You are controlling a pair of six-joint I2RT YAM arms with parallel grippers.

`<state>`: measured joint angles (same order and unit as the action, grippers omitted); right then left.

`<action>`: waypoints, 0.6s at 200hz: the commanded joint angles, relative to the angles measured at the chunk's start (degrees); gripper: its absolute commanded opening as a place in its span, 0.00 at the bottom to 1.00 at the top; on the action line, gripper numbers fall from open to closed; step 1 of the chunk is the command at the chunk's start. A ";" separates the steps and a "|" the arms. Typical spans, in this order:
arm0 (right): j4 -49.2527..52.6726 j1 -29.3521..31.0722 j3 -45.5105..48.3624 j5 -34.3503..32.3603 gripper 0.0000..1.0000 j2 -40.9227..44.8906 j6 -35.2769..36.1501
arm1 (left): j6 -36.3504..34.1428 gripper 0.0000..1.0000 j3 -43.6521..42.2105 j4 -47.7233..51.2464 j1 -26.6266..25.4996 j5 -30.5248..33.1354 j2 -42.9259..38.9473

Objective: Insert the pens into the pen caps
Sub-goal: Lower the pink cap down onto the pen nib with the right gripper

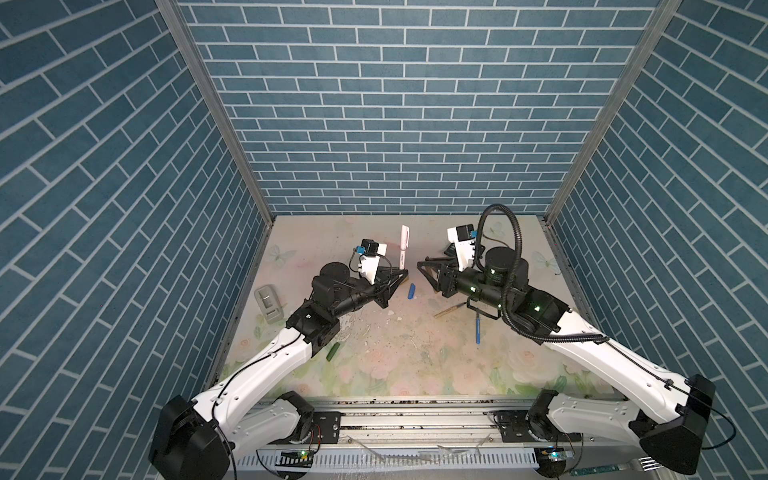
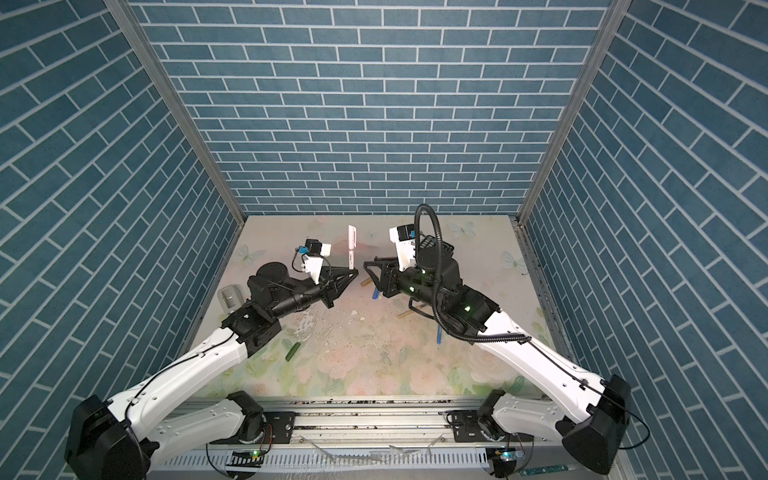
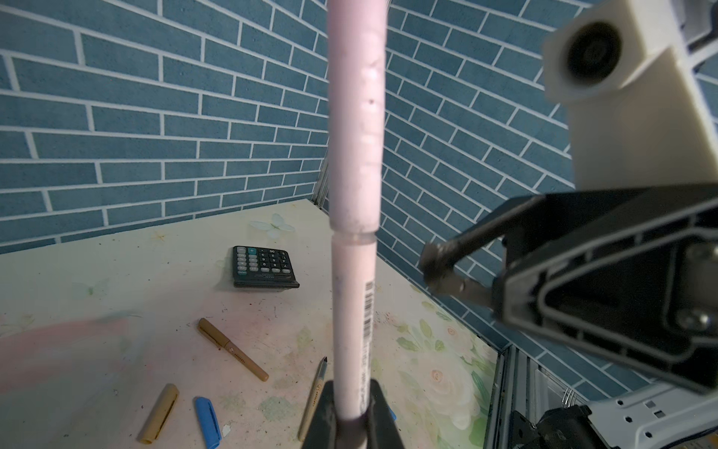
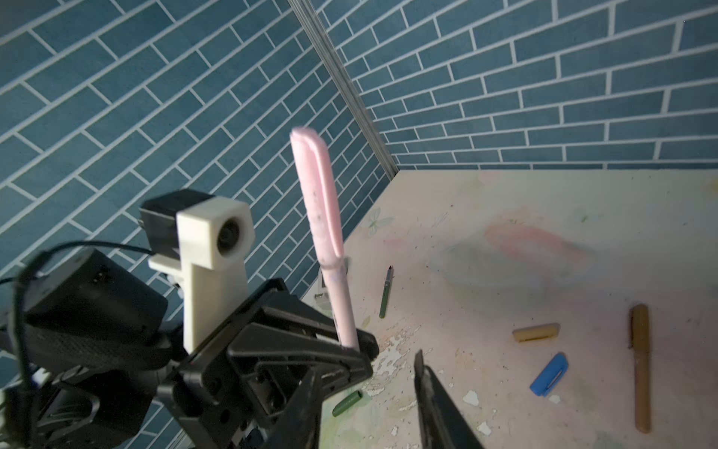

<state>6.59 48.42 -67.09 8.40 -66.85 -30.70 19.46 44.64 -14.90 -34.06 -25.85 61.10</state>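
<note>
L tool (image 1: 404, 275) clamps pink pen (image 1: 402, 254) by its base, axis upright, pink cap (image 1: 404, 235) on top. R tool (image 1: 426, 274) open, empty, just beside. Blue cap (image 1: 412, 291) on bench (image 1: 374, 353) between them.

You are looking into a booth closed on three sides by walls (image 1: 399, 104) papered in blue brick pattern with pale joints, joined at bare metal corner posts (image 1: 216, 108). Your counter (image 1: 399, 361) wears a pale print of roses and butterflies, scuffed and flaking near its middle. A ribbed metal rail (image 1: 415, 419) runs along its near edge.
</note>
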 commanded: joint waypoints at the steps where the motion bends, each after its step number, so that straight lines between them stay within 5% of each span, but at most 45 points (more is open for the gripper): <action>1: 9.23 -1.35 -9.93 1.47 0.42 -4.18 6.38 | -1.04 0.00 1.70 -1.26 -0.04 -1.43 0.18; 49: 15.92 -2.70 -25.10 5.69 0.44 -13.89 10.38 | -1.24 0.00 1.94 -0.88 -0.22 -2.26 0.03; 120: 15.10 -3.18 -29.59 8.98 0.33 -18.05 10.75 | -1.21 0.00 2.12 -0.85 -0.21 -2.89 0.14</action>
<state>21.12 45.58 -94.43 15.07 -84.49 -21.91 18.79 44.77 -14.87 -34.15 -27.75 61.14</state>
